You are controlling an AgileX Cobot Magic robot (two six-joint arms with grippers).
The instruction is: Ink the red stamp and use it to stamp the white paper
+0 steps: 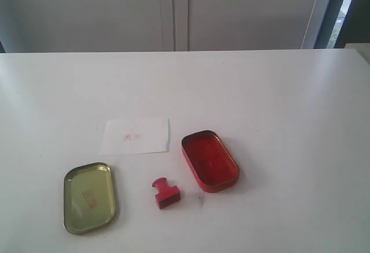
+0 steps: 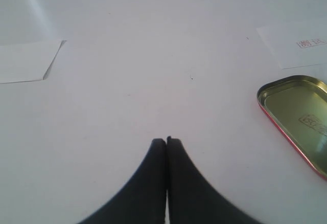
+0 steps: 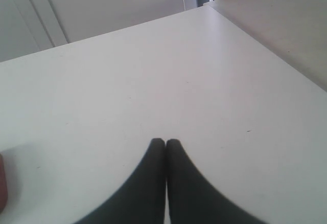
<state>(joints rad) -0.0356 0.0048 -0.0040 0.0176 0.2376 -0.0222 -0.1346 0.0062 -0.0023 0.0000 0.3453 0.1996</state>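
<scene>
The red stamp (image 1: 165,193) rests on the table near the front, between the two tins, its knobbed handle pointing back-left. Behind it lies the white paper (image 1: 135,136) (image 2: 301,47) with a faint red imprint in its middle. To the stamp's right stands the open red ink tin (image 1: 210,160), whose edge (image 3: 2,188) shows in the right wrist view. My left gripper (image 2: 166,141) is shut on nothing over bare table, well apart from the lid and paper. Away from the tin, my right gripper (image 3: 165,141) is also shut and empty. Neither gripper appears in the exterior view.
The gold-coloured tin lid (image 1: 89,197) (image 2: 301,116) lies inside-up at the front left. A second white sheet (image 2: 25,60) shows only in the left wrist view. The white table's far corner (image 3: 207,6) meets a beige surface (image 3: 286,24).
</scene>
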